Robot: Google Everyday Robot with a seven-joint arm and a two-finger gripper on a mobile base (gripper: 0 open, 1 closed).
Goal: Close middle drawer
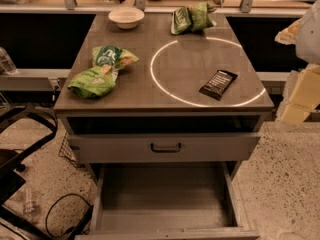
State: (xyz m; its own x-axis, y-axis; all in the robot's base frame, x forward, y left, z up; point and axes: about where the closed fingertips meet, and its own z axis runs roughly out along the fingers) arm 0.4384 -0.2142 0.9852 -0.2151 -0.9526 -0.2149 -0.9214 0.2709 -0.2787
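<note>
The grey cabinet stands in the middle of the camera view. Its middle drawer is pulled far out toward me; the deep grey tray looks empty and its front rim lies at the bottom edge of the view. Above it sits the top drawer front with a small dark bar handle; it stands slightly out. The lowest drawer is hidden. My gripper shows as pale blocks at the right edge, beside the cabinet top and well above and to the right of the open drawer, touching nothing.
On the cabinet top lie a white bowl, green chip bags at the left and at the back, and a dark snack bar inside a ring of light. A black chair frame and cables lie on the floor at the left.
</note>
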